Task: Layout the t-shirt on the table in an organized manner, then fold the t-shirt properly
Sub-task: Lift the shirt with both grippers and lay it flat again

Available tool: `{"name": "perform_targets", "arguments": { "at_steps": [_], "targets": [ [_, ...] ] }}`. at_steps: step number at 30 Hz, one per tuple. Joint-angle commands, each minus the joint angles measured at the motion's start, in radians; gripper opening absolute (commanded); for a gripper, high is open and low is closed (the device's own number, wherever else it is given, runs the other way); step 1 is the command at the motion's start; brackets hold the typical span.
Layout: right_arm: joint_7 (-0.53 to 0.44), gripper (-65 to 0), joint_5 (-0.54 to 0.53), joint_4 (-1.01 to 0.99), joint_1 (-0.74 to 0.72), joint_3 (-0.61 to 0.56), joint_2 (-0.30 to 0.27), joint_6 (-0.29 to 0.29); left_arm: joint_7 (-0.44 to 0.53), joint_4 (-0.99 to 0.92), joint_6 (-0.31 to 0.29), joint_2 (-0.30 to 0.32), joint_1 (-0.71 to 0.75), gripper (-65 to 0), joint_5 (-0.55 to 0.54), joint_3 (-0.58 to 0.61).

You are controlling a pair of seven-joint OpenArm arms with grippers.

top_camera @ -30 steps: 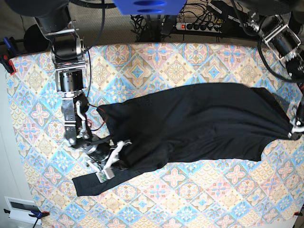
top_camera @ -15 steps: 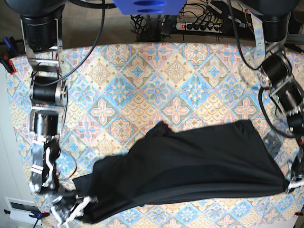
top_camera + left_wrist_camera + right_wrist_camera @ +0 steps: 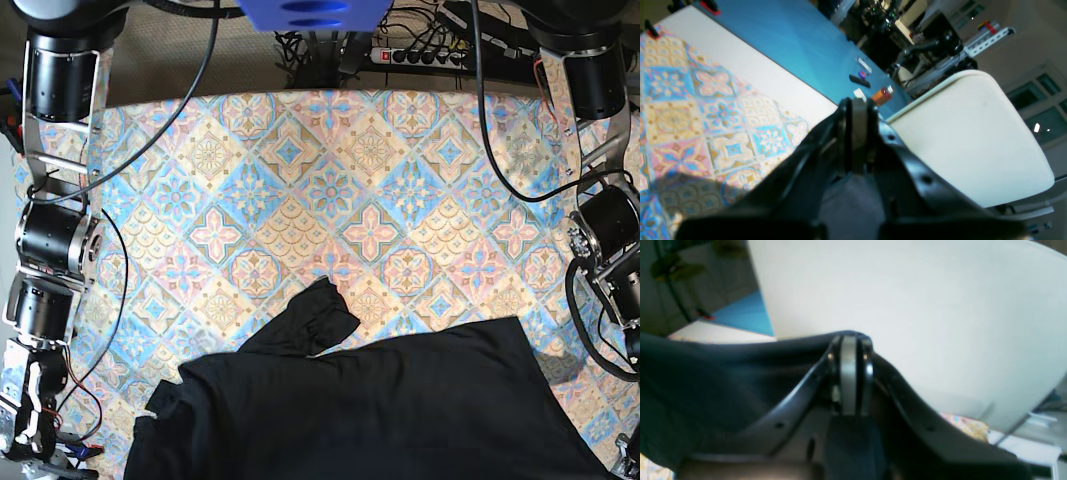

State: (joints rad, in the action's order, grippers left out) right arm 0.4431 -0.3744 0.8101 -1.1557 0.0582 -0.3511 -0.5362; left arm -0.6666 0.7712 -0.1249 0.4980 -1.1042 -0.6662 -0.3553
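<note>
Black t-shirt (image 3: pixel 370 410) (bunched sleeve), patterned table (image 3: pixel 300 170)

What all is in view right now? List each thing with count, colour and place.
t-shirt: one, black, along the near edge of the table, a sleeve folded up toward the middle.
table: one, cloth of blue, pink and cream floral tiles, mostly bare beyond the shirt.
power strip: one, white with dark sockets, behind the far edge.
chair: one, cream, beside the table in the left wrist view.
orange bottle: one, on the blue floor in the distance.
right gripper: one, black, shut on the t-shirt.
left gripper: one, black, shut on dark fabric, off the table edge.
</note>
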Motion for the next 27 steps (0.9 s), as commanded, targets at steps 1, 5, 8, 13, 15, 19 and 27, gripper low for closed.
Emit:
{"name": "perform_targets", "arguments": {
  "at_steps": [1,5,8,13,15,19,27],
  "targets": [
    [-0.019,-65.0,-0.018,0.015,-0.002,0.022,-0.027,0.011,0.023,0.015,-0.002,0.017,-0.034,-65.0,-0.008,-0.004],
    [0.055,-65.0,-0.136,0.101,0.099,0.059,-0.030,0.011,-0.060,0.018,-0.003,0.078,0.031,-65.0,-0.109,-0.006],
    [0.109,-65.0,-0.188,0.188,0.191,0.062,-0.030,0.011,-0.106,0.103,-0.003,0.124,0.163,-65.0,-0.226,-0.006],
    [0.181,-65.0,-0.243,0.352,0.409,0.076,-0.030,0.011,-0.155,0.388,-0.002,0.169,0.485,-65.0,-0.300,-0.027],
    [0.216,-65.0,-0.280,0.400,0.483,0.119,-0.030,0.011,-0.155,0.477,-0.002,0.169,0.614,-65.0,-0.312,-0.067],
    [0.257,-65.0,-0.364,0.509,0.653,0.176,-0.030,0.011,-0.155,0.591,-0.002,0.167,0.824,-65.0,-0.321,-0.115],
    [0.279,-65.0,-0.438,0.763,1.015,0.269,-0.030,0.011,-0.155,0.617,-0.003,0.153,1.096,-65.0,-0.323,-0.207]
  ]
}}
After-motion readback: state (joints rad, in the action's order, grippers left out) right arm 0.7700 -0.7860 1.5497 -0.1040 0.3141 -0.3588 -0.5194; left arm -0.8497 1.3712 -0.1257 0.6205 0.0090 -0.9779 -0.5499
